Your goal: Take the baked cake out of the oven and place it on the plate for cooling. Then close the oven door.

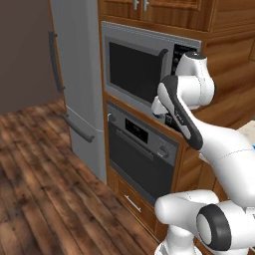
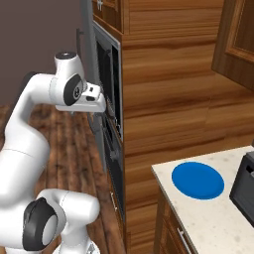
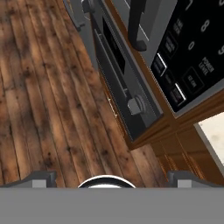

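Your oven (image 1: 142,152) sits low in the wooden wall, under the microwave (image 1: 144,64). The oven door (image 1: 137,162) is shut, with its bar handle (image 1: 134,144) across the top, so you cannot see the cake. A round knob (image 1: 163,151) sits at the right end of the oven's top strip, and in the hand view the same knob (image 3: 135,105) shows just under the microwave's keypad (image 3: 188,57). Your arm is bent up high, and its hand is right in front of the microwave's lower right corner. The tool (image 3: 111,177) points down at the wood floor (image 3: 39,109). Its two tips (image 3: 41,177) barely peek in at the bottom of the hand view and sit far apart, so the tool is open and holds nothing. The blue plate (image 2: 197,180) lies flat on the light desk (image 2: 208,218) to the right of the oven wall, near the desk's front left corner. A tall grey fridge (image 1: 77,79) stands left of the oven.
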You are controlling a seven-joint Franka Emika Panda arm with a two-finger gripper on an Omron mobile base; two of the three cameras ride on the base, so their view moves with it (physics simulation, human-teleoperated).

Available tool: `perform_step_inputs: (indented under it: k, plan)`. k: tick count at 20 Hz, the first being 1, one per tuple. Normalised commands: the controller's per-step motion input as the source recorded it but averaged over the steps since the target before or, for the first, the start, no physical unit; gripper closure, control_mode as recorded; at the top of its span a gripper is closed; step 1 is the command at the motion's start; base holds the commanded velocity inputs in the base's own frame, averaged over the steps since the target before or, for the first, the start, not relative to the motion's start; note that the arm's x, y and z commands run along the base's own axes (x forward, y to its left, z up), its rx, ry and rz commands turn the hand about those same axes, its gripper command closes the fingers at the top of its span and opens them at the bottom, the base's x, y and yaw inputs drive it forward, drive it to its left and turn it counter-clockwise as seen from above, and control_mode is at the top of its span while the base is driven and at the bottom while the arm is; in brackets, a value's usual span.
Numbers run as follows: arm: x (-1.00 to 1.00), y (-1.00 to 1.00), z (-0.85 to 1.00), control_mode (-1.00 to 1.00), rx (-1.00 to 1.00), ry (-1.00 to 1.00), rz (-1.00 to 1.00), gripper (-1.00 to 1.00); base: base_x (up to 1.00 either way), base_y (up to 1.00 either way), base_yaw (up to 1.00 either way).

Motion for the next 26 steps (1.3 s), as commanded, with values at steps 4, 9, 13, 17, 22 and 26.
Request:
perform_step_inputs:
  k: [4, 9, 13, 17, 22, 26]
  plan:
    - [0.00, 0.00, 0.00, 1.00, 0.00, 0.00, 0.00, -1.00, 0.00, -0.03, 0.00]
    - [0.00, 0.00, 0.00, 1.00, 0.00, 0.00, 0.00, -1.00, 0.00, 0.00, 0.00]
    - [0.00, 0.00, 0.00, 1.00, 0.00, 0.00, 0.00, -1.00, 0.00, 0.00, 0.00]
    - [0.00, 0.00, 0.00, 1.00, 0.00, 0.00, 0.00, -1.00, 0.00, 0.00, 0.00]
    - [0.00, 0.00, 0.00, 1.00, 0.00, 0.00, 0.00, -1.00, 0.00, 0.00, 0.00]
    - [0.29, 0.53, -0.77, -1.00, -0.37, 0.04, 0.00, -1.00, 0.00, 0.00, 0.00]
